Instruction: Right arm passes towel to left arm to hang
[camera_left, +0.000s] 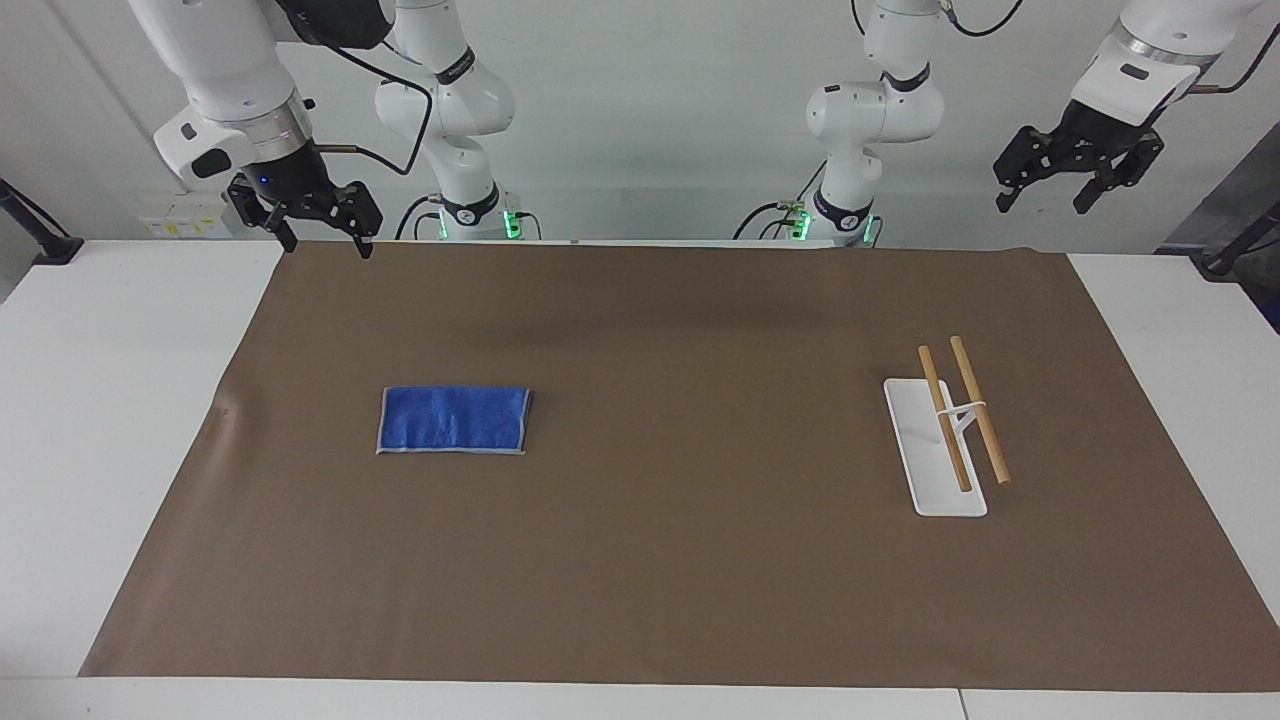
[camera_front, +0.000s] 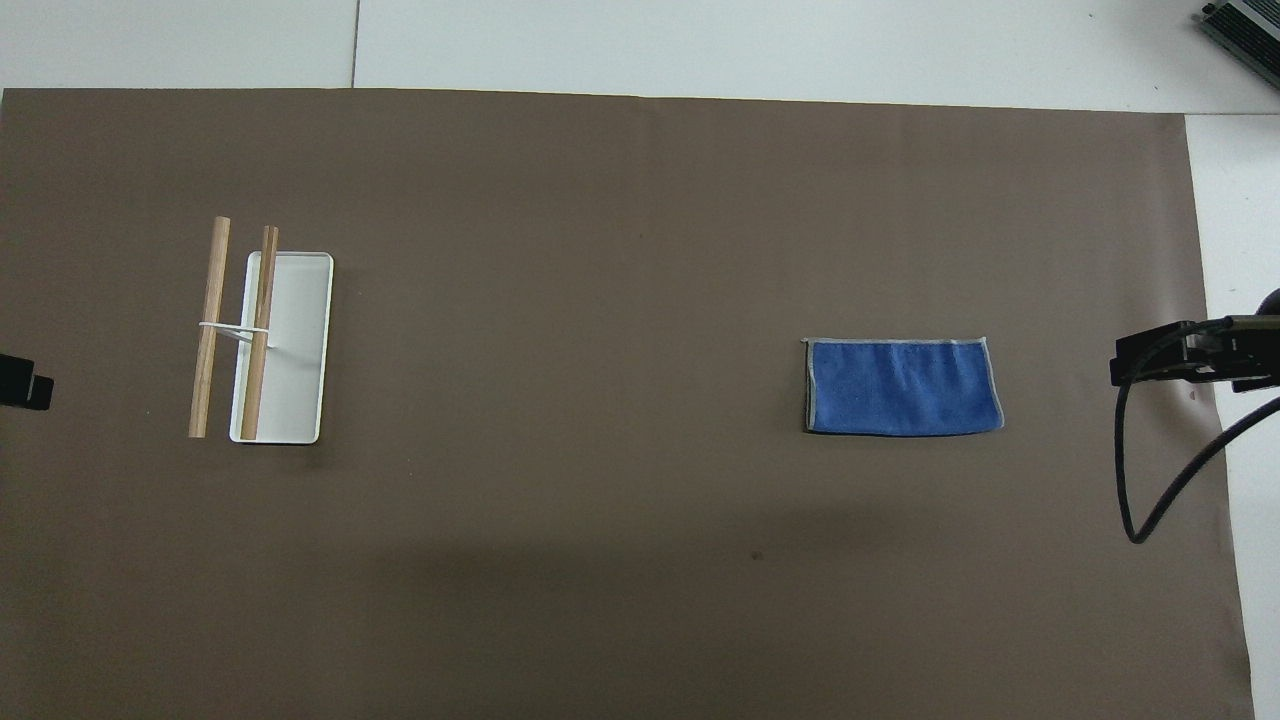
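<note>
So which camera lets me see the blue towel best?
The overhead view: the towel lies flat right under it, showing its whole rectangle and pale edge. The facing view shows the towel too, whole but slanted and smaller.

A white desk (camera_left: 120, 420) is carrying a large brown mat (camera_left: 660, 560) that is covering most of its top, leaving white margins showing at three and nine o'clock. A plain pale wall (camera_left: 650, 110) is rising at twelve o'clock. Soft, even light is falling, casting a faint shadow across the mat.
</note>
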